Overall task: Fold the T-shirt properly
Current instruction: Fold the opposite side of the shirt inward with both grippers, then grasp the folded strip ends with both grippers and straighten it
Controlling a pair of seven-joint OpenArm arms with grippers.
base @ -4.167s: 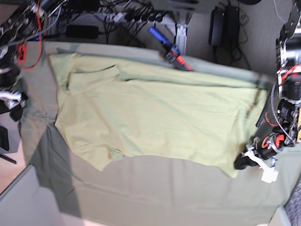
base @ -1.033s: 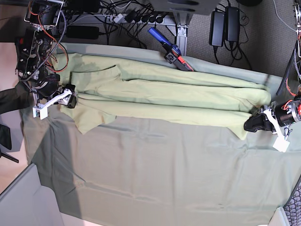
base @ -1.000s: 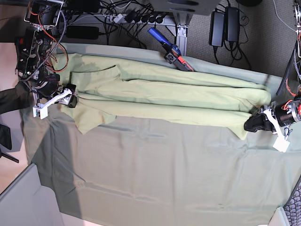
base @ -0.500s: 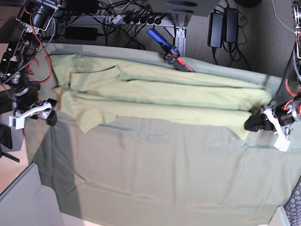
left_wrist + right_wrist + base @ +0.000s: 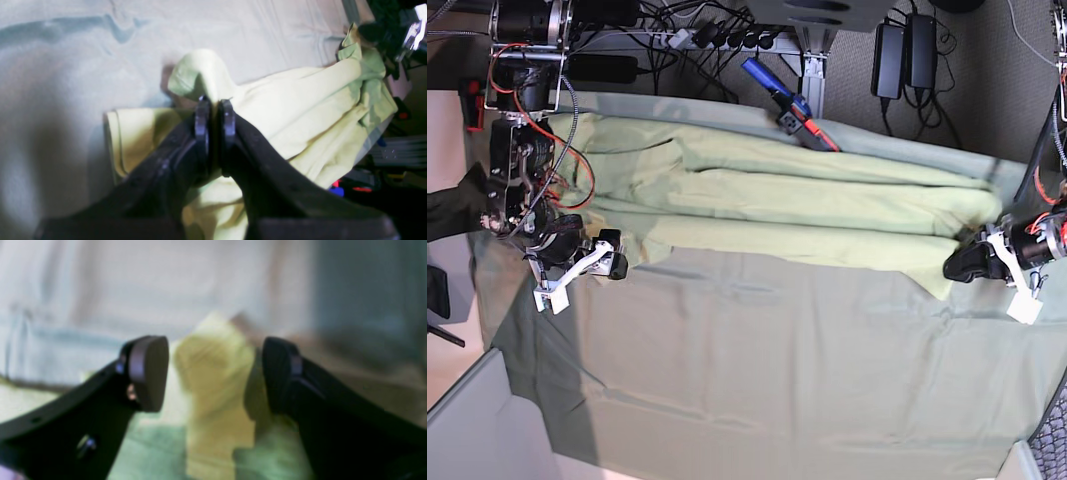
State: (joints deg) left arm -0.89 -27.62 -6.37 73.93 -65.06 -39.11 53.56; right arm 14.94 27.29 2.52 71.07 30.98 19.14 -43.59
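Left wrist view: the left gripper [image 5: 213, 110] fingers are pinched shut on the T-shirt [image 5: 300, 110] hem.

Right wrist view: the right gripper [image 5: 213, 373] fingers are spread wide around a blurred cloth corner; closing should be centred.

Base view: the shirt is stretched along the counter's [image 5: 777, 380] far edge.

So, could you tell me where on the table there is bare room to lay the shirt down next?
The near half of the table cloth lies bare, bordered by the T-shirt on the far side and the right gripper and left gripper at either end. The far strip is crowded: the shirt lies in long folds, with a blue-and-red tool at the edge.
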